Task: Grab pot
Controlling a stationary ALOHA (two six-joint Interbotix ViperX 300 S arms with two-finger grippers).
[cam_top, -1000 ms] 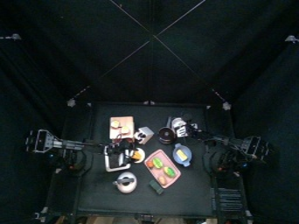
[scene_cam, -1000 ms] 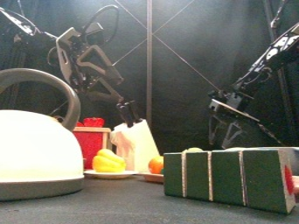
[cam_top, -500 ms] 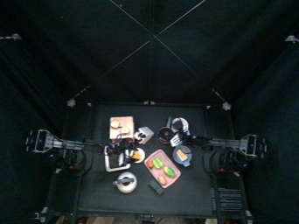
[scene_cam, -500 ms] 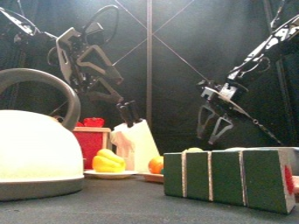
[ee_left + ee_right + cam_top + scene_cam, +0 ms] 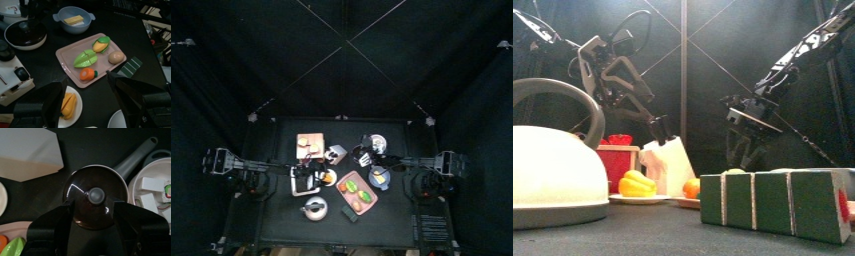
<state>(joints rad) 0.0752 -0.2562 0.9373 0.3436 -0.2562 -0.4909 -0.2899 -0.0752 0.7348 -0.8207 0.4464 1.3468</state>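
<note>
The pot [image 5: 95, 195] is round and near-black with a small knob at its middle and a grey handle [image 5: 136, 154] running off it. In the right wrist view my right gripper [image 5: 95, 217] is open right above it, one jaw on each side, apart from it. In the top view the pot [image 5: 361, 155] sits right of the table's middle with the right gripper [image 5: 376, 158] over it. It also shows in the left wrist view [image 5: 25, 36]. The front view hides it. My left gripper [image 5: 87, 84] is open and empty, hanging over the plate with the yellow pepper.
A blue bowl [image 5: 73, 19] with a yellow block stands beside the pot. A pink tray [image 5: 67, 52] holds several vegetables. A white kettle [image 5: 553, 170] and a green-and-white block [image 5: 780, 200] stand at the front. A white bowl stands close beside the pot.
My right arm has reached leftward from the table's right side and its gripper now hangs over the pot. The left arm has not moved.
</note>
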